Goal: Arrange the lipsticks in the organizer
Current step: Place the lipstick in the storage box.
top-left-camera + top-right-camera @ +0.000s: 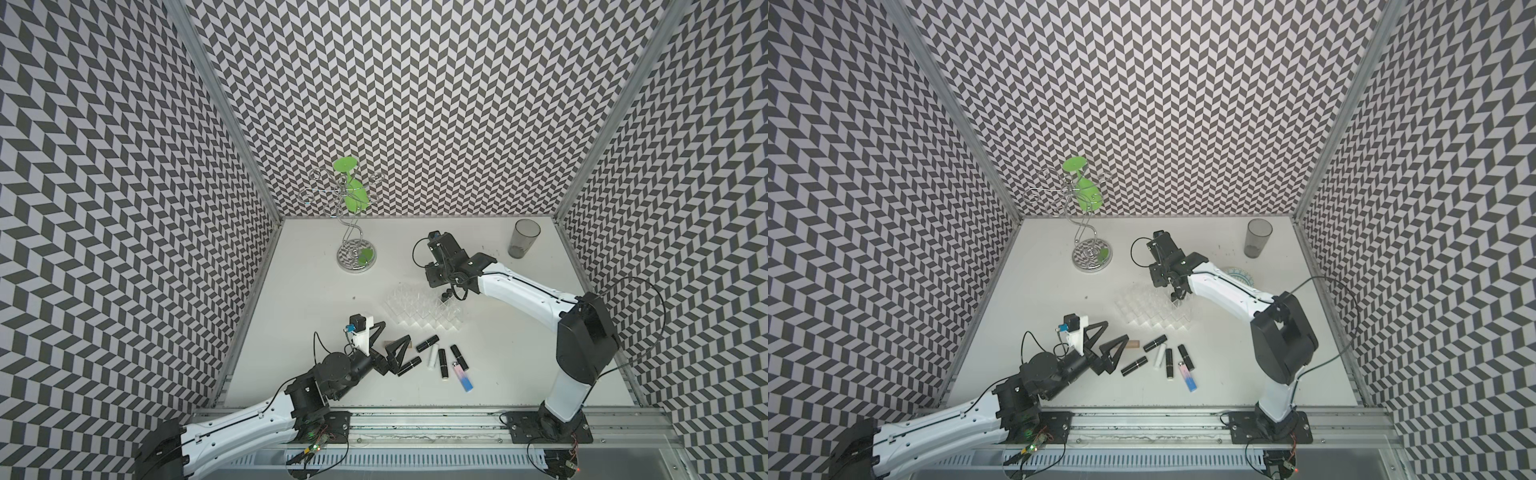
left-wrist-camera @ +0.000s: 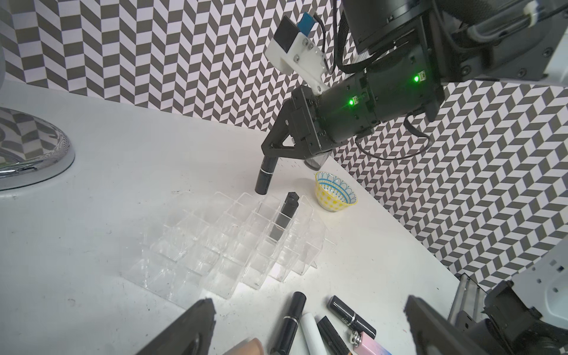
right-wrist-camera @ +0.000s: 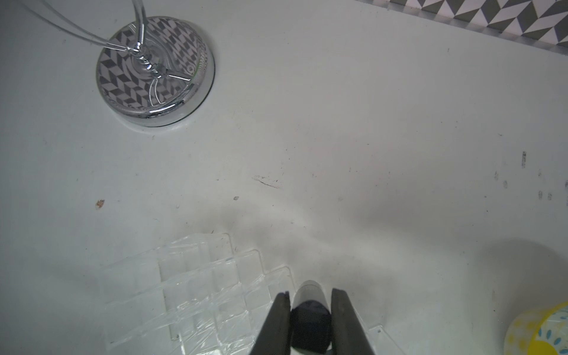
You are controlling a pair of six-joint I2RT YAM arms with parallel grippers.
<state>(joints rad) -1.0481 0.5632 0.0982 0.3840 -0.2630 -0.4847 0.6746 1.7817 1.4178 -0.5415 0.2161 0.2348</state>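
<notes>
My right arm (image 1: 519, 286) stretches over the organizer (image 1: 415, 311) mid-desk, right claw (image 3: 310, 294) clamped on a tilted black lipstick (image 2: 263, 178). My left claw (image 1: 392, 337) gapes wide, raised beside loose lipsticks (image 1: 442, 360) near the front edge.

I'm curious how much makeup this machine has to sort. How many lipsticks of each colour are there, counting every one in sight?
Glossy black lipstick tubes: 6 (4 on the white table, 1 in the clear acrylic organizer, 1 in the right gripper)
White lipstick tube: 1
Tan lipstick tube: 1
Pink-to-blue gradient lipstick tube: 1
Total: 9
</notes>
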